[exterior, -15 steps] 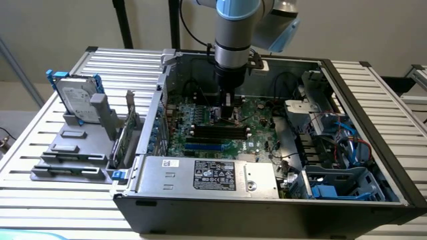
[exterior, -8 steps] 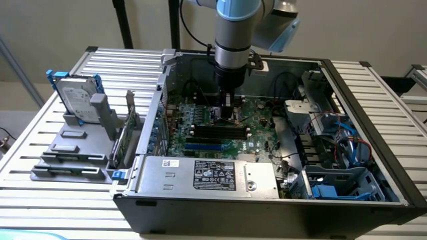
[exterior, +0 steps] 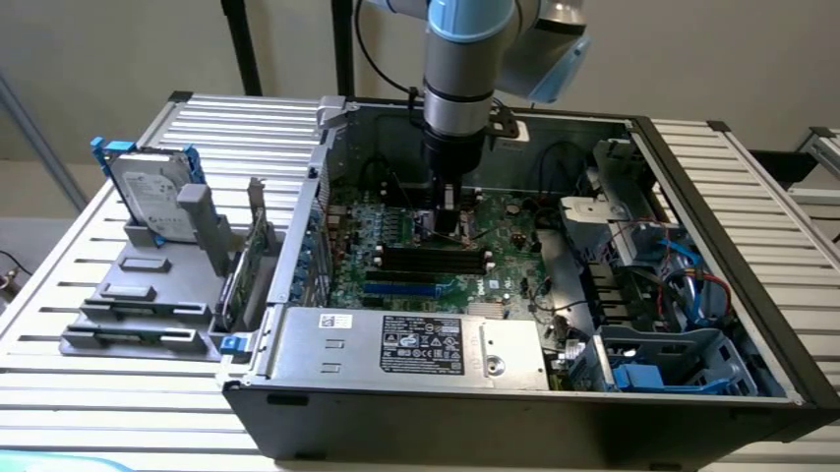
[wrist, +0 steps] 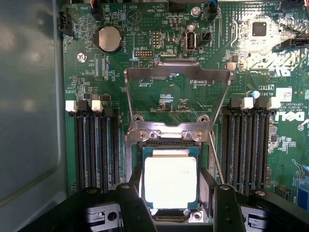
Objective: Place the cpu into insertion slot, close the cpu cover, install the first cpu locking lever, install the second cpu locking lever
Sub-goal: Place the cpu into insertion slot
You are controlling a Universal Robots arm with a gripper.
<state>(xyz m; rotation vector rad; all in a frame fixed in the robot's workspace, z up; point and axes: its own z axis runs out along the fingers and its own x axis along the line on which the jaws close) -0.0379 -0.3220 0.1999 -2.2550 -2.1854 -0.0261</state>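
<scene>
The pale beige-silver square cpu (wrist: 170, 181) lies flat in the square black insertion slot (wrist: 164, 143) on the green circuit board (wrist: 120, 92). The black gripper (wrist: 175, 189) hangs just above it, jaws apart, one finger (wrist: 129, 208) on each side and not clamped on the chip. The silvery metal cpu cover (wrist: 176, 73), a frame with a cut-out middle, stands swung up and open from its hinge at the socket's edge. A thin wire locking lever (wrist: 216, 154) runs alongside the socket, unlatched. Long black memory slots (wrist: 96, 145) flank the socket closely on both sides, and a round silver coin battery (wrist: 108, 38) sits farther off on the board. In the exterior view the arm reaches straight down into the open black computer case (exterior: 525, 418), with the silver power supply box (exterior: 407, 344) lying in front of the gripper (exterior: 450, 224).
</scene>
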